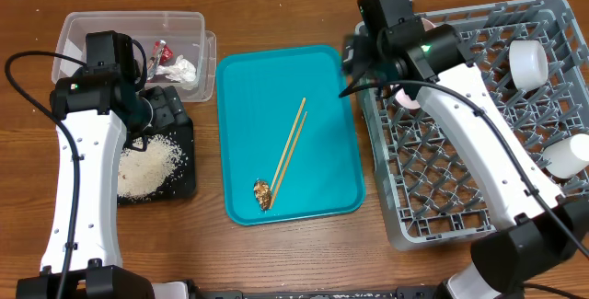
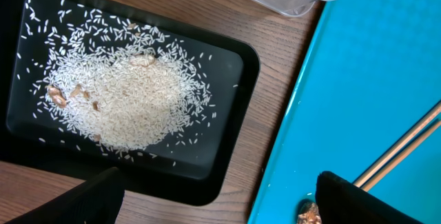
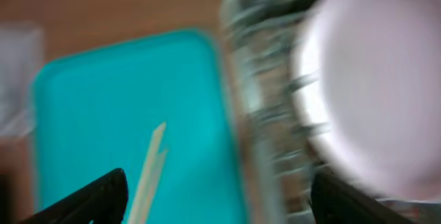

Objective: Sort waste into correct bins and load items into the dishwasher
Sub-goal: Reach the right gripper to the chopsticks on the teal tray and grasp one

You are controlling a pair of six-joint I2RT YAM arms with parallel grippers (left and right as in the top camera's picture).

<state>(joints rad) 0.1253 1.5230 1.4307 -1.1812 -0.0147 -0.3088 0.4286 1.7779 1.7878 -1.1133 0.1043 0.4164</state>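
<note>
Two chopsticks (image 1: 293, 147) and one brown scrap (image 1: 262, 193) lay on the teal tray (image 1: 248, 106). One rice heap (image 1: 147, 166) sat in the black tray (image 1: 184, 184), and one wrapper (image 1: 161, 55) and one tissue (image 1: 184, 69) in the clear tub (image 1: 92, 28). One plate (image 3: 372, 79) and two white vessels (image 1: 529, 63) stood in the grey rack (image 1: 433, 179); the left gripper (image 2: 220, 196) and right gripper (image 3: 220, 196) had fingers apart, empty.

chopsticks (image 1: 293, 144) reachable from above, rack wall (image 1: 374, 166) beside tray (image 1: 248, 97)

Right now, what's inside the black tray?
The black tray holds a heap of white rice with a few brownish scraps mixed in. Whatever lies under the heap is covered.
</note>
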